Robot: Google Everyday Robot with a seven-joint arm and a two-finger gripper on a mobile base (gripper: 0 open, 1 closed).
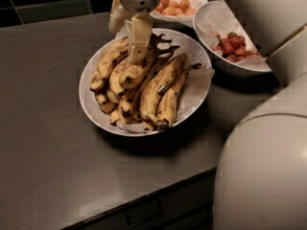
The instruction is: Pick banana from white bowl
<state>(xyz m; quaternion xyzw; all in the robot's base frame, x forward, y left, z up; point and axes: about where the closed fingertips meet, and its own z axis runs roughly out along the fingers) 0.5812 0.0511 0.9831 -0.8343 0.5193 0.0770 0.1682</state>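
The white bowl (194,92) is wide, shallow and paper-lined, and stands at the middle of the dark counter with a heap of speckled bananas in it. The banana (160,87), long, curved and heavily brown-streaked, lies on the right side of the heap. It is joined at its dark stem to a similar one beside it. My gripper (132,40) comes down from the top edge onto the back of the heap. Its tip is at the upper end of a plumper, brighter banana (135,72), to the left of the long pair.
A deeper white bowl with red fruit (230,47) stands at the back right. A white bowl with orange fruit (175,6) stands behind the big bowl. My pale arm and body (268,152) fill the right side. The counter's front edge runs along the bottom.
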